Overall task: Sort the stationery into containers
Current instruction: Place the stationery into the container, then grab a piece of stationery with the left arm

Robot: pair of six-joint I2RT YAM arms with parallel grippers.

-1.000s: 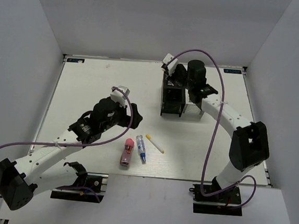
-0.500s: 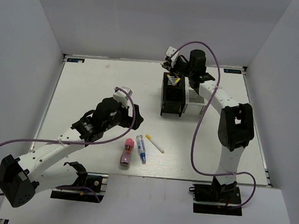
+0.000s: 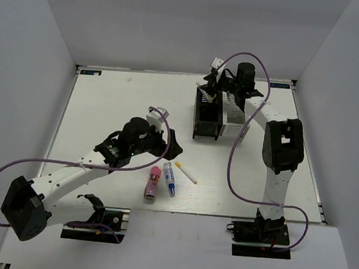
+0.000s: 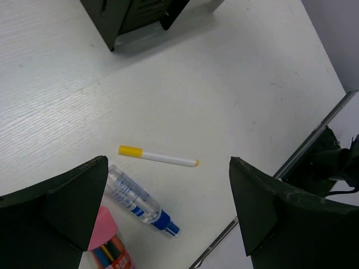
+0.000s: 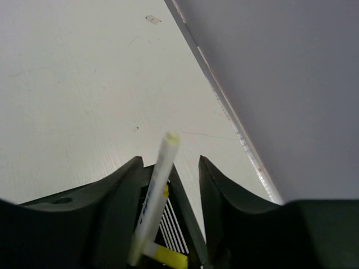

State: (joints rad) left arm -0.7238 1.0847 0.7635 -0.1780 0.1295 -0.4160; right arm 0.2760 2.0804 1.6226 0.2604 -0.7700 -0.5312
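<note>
Thin white plastic pen with yellow end (image 4: 157,157): lies flat on white table (image 4: 241,84), at 5 o'clock of left gripper (image 4: 168,162) seen from above, long axis 10-to-4. Nearer left arm; jaws wide, empty. Right gripper (image 5: 169,161), part-open, loosely brackets another white pen (image 5: 159,185) over black slotted organiser box (image 3: 206,118).

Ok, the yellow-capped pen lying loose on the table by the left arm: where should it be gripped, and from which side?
Probably mid-barrel, on the white shaft of the yellow-capped pen, coming straight down with the jaws across its narrow width. It lies flat and alone, clear of the blue-tipped tube, so both long sides look free.
</note>
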